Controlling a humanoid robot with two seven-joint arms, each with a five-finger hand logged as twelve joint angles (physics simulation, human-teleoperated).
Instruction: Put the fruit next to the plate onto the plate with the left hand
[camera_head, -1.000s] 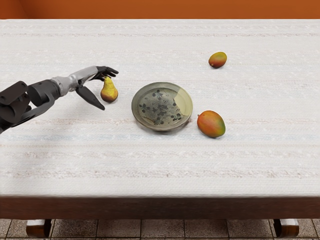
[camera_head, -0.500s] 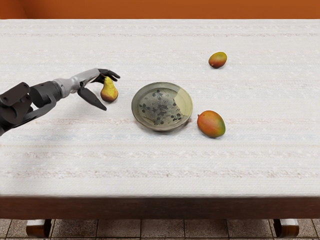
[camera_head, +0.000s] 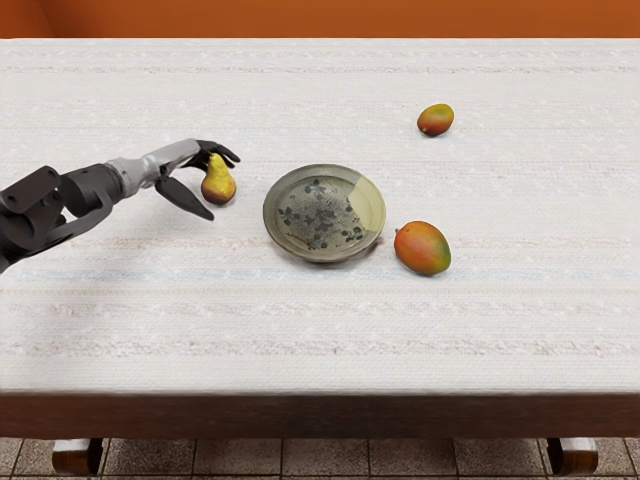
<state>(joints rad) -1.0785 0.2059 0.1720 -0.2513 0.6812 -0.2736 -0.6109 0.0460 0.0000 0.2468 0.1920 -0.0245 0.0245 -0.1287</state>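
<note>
Left hand has edged right over the last second and now brackets the pear, which stands on the table just left of the plate. Risk: closing on the narrow neck could tip the pear or squirt it out, rolling it away. Hand is half open: fingers hooked over the top, thumb splayed low in front, nothing clamped, contact unclear.

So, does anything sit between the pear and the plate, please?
Nothing visible does. The left hand is at the pear, only table shows between pear and plate, and the near mango and far mango lie on the plate's other side.
</note>
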